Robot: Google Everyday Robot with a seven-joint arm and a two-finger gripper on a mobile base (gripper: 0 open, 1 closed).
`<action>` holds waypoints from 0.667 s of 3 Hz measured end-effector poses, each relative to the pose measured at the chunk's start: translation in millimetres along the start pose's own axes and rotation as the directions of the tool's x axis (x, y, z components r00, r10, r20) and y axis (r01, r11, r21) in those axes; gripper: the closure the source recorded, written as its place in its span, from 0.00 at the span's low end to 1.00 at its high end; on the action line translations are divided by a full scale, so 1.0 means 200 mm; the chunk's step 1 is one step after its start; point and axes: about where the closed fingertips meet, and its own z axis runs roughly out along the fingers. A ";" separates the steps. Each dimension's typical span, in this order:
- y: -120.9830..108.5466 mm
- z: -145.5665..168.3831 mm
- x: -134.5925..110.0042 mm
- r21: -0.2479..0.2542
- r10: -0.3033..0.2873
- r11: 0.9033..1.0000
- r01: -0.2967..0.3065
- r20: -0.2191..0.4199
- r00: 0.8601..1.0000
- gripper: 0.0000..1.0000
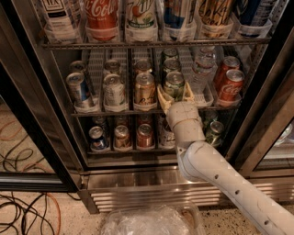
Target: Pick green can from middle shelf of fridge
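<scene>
Gripper at the green can on the fridge's middle shelf.

The gripper (174,92) is spread wide, with one yellowish finger (162,97) on each side of the green can (174,79); I cannot tell whether the pads touch it. The can stands upright between them at the front of its lane on the middle shelf (115,112). Behind the gripper, the white arm (220,179) slopes down and to the right, crossing the lower rack and the steel base grille of the fridge (151,190). Just left of the gripper stands a gold-tan can (145,88), and further left a white can (114,90) and a blue can (79,89). To its right, past a water bottle (201,71), are red Coca-Cola cans (231,85). Drink cans (102,13) line the rack above.
</scene>
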 end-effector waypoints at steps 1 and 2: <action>0.00 0.00 0.00 0.000 0.000 1.000 0.000 0.000 1.000 0.73; 0.00 0.00 0.00 0.000 0.000 1.000 0.000 0.000 1.000 0.96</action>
